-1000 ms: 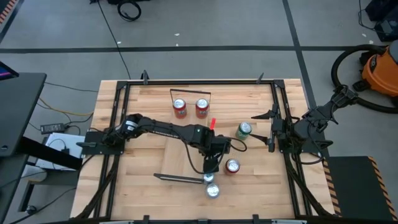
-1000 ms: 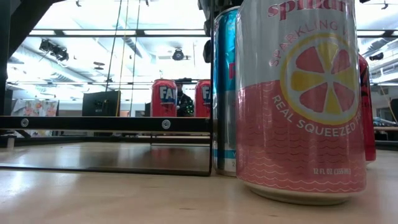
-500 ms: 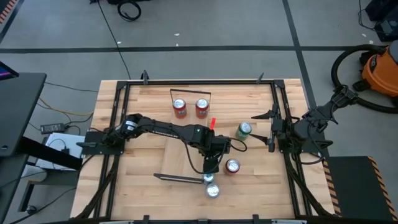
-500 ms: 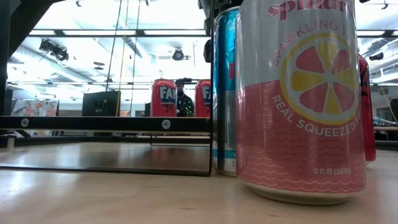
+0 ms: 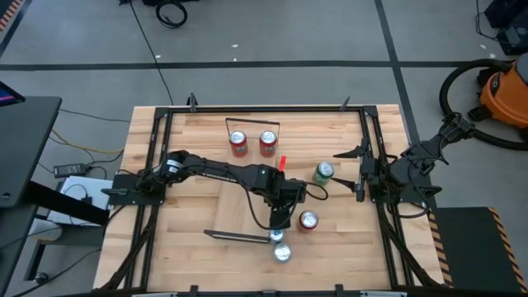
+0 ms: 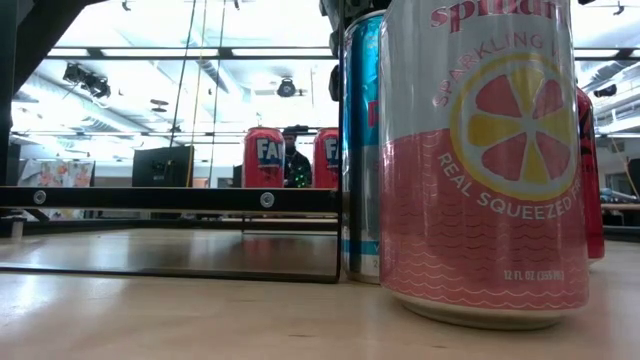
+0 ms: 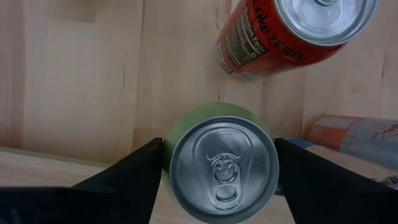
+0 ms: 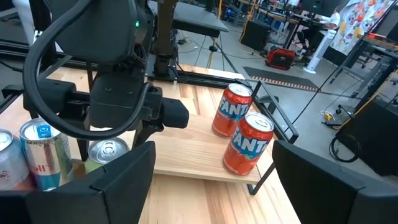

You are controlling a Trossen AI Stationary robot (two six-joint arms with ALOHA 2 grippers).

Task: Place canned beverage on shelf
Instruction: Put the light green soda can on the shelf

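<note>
Nothing visibly shifts from 1 second back: left gripper [image 7: 219,148] clamped round upright green aluminium can [image 7: 221,167] near the light-wood shelf [image 8: 186,158]; light, slick, dentable, so grip mid-body gently; right gripper [image 8: 210,155] waits, fingers apart.

Left hand [image 7: 217,171] clamped, right hand [image 8: 205,180] apart

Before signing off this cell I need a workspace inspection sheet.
Surface: wooden table, no spills seen.
Job's things: shelf holds two Fanta cans; green can stands upright off the shelf.
Clutter: Coke Zero can, Red Bull can, Spindrift can, second green can.
Grippers: left gripper closed on green can; right gripper open, at the table's right edge.
Cables: black cable looped on left arm.
Surroundings: orange vacuum on floor.
</note>
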